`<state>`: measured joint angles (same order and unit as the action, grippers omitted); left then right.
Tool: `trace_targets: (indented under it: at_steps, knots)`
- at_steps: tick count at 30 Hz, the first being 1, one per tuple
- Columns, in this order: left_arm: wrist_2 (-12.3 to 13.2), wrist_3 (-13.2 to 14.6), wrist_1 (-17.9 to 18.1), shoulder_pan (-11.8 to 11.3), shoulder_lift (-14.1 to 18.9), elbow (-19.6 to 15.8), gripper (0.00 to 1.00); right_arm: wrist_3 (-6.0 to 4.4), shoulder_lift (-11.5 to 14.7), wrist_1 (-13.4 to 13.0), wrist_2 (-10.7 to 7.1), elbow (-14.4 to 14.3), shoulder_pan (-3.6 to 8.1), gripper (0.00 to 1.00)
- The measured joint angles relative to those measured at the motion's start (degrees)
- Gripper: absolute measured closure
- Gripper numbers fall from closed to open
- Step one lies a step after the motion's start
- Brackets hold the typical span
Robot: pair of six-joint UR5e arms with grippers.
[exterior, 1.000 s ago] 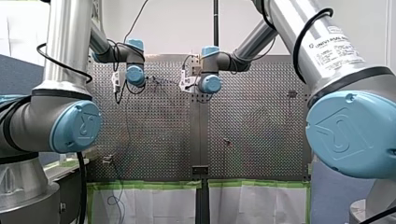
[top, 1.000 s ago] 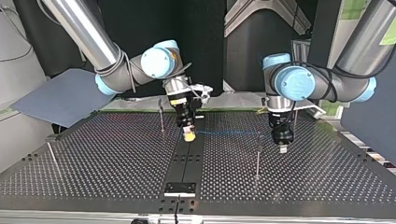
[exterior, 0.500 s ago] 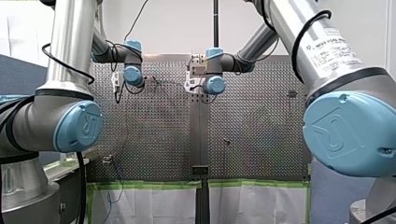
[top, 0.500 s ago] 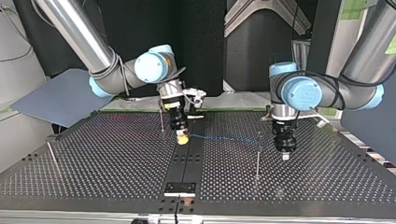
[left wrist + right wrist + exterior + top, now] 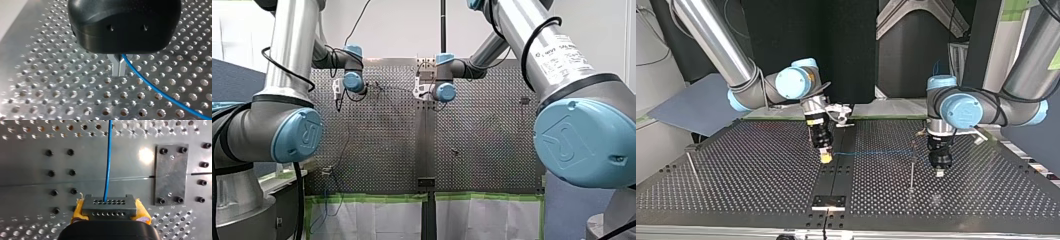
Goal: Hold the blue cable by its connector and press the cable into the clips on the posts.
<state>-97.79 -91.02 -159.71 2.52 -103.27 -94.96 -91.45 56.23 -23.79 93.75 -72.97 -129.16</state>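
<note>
Thin blue cable (image 5: 876, 152) stretches above the perforated metal counter (image 5: 751, 175), from the grey drilled connector block (image 5: 109, 206) pinched between the right claw's (image 5: 825, 157) yellow pads (image 5: 142, 213) to the left claw (image 5: 119, 73). Its metal fingers (image 5: 116, 67) are pressed together, the cable passing just beside them.

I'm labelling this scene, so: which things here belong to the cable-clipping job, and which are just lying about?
Job: blue cable; connector, held in my right gripper; my left gripper, shut on the cable; post beside it.
Lying about: blue-grey sheet at the top view's left; bolted plate.
</note>
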Motion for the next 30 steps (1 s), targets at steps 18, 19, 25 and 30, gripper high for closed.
trace_targets:
  at_steps: [18, 19, 25, 30]
  knots:
    - [-2.8, 2.4, 1.3, 0.1, -1.2, 0.9, 0.50, -0.15, -0.2, 0.4, -0.95, 0.5, 0.87, 1.00]
    - [-3.2, 2.6, 1.4, 0.1, -1.2, 0.9, 0.45, -0.15, -0.2, 0.4, -0.97, 0.5, 0.87, 1.00]
    - [-5.8, 2.4, 1.1, 0.4, -1.2, 0.9, 0.36, -0.15, -0.2, 0.7, -1.01, 0.5, 0.82, 1.00]
    - [-5.9, 0.9, -0.4, 0.6, -1.2, 0.9, 0.04, -0.15, -0.2, 1.0, -1.02, 0.5, 0.67, 1.00]
